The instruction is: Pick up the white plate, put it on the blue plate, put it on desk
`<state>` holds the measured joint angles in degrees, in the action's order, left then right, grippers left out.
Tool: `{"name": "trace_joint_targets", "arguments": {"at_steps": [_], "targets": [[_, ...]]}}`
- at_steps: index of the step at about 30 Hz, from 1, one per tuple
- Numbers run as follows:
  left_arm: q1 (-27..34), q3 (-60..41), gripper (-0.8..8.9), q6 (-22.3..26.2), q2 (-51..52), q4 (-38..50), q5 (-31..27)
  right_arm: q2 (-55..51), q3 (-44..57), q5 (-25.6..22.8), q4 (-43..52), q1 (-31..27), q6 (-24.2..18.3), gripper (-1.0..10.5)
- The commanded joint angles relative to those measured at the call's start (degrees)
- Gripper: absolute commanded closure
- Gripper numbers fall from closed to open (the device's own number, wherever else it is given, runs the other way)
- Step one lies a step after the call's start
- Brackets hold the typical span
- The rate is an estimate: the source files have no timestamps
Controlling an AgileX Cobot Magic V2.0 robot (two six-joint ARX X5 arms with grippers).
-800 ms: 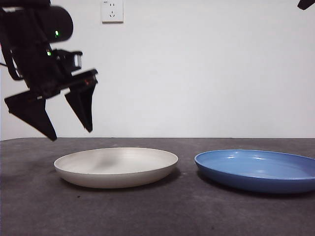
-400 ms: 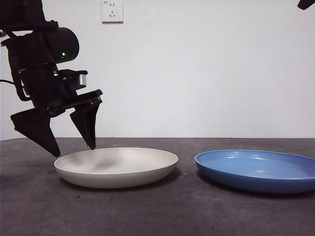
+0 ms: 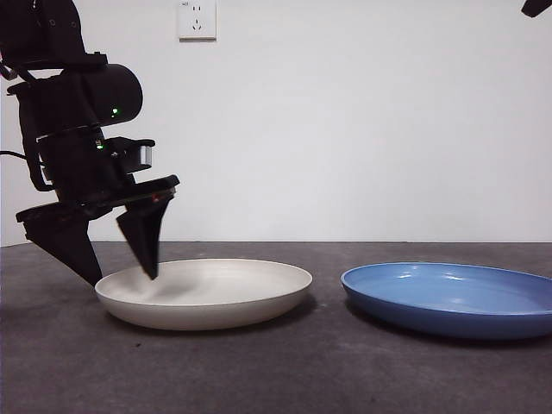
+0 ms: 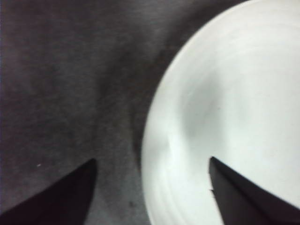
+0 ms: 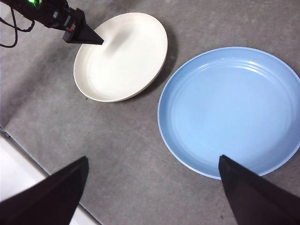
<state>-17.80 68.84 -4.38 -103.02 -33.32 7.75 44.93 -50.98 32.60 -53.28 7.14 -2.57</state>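
The white plate lies on the desk at the left, with the blue plate beside it on the right, a small gap between them. My left gripper is open and low at the white plate's left rim, one jaw outside the rim and one over the inside. In the left wrist view, the white plate curves between the spread jaws of the left gripper. My right gripper hangs open high above both plates, the white plate and the blue plate below it.
A wall socket sits on the white wall behind. The waiting right arm shows as a black tip at the top right corner. A white strip borders the desk's edge in the right wrist view.
The left gripper has come down from above the desk to the white plate's left rim, its jaws still apart. Neither plate has moved.
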Motion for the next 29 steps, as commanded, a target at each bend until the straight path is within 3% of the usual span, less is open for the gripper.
{"name": "trace_joint_targets", "arguments": {"at_steps": [1, 6, 10, 14, 29], "targets": [[-0.2, 1.3, 5.57, 0.2, -1.3, -0.5, -0.8, 0.3, -1.0, 0.0, 0.5, 0.2, 0.4, 5.0], [-0.2, 1.3, 6.38, 0.1, -1.3, -1.5, -0.9, 0.3, -1.0, 0.0, 0.5, 0.2, 0.4, 5.0], [-0.2, 1.3, 6.45, -0.9, -1.4, -1.6, -0.9, 0.3, -1.0, 0.0, 0.5, 0.2, 0.4, 5.0], [-0.2, 1.3, 7.35, -0.9, -1.4, -1.9, -0.9, 0.3, -1.0, 0.0, 0.5, 0.2, 0.4, 5.0], [-0.2, 1.3, 8.03, -2.9, -1.4, -2.5, -0.9, 0.3, -1.0, 0.0, 0.5, 0.2, 0.4, 5.0]]}}
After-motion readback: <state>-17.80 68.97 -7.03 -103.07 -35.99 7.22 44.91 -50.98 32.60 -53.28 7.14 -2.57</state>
